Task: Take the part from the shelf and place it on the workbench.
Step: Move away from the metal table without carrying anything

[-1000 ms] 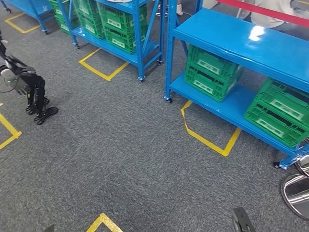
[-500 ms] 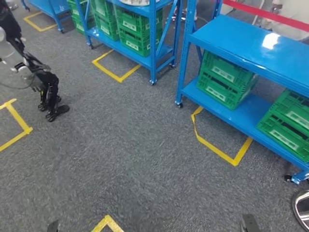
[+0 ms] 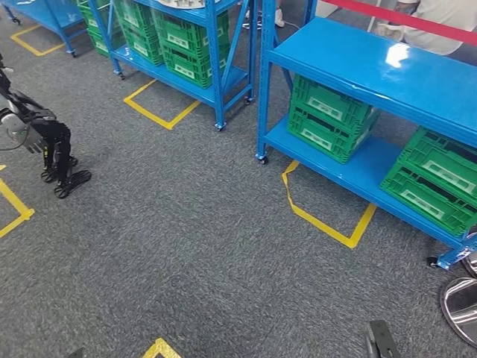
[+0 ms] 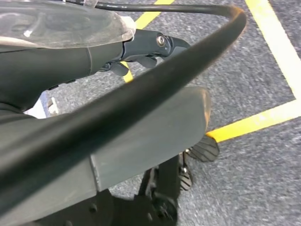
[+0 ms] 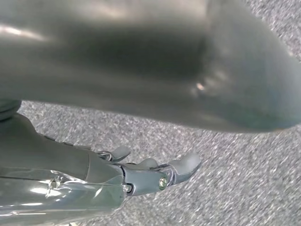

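Both hands, left hand (image 4: 149, 49) and right hand (image 5: 149, 176), are hanging empty, fingers loosely apart. Approaching the shelf (image 3: 360, 63) seems the current step; reaching comes next.

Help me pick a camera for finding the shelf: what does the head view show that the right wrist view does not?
The head view brings in the blue shelves, the green crates on their lower levels, yellow tape outlines on the floor, and the black legs of another robot at the left. The right wrist view brings in a close look at the right hand, fingers stretched out and holding nothing, under a blurred grey cover. Both show the grey carpet.
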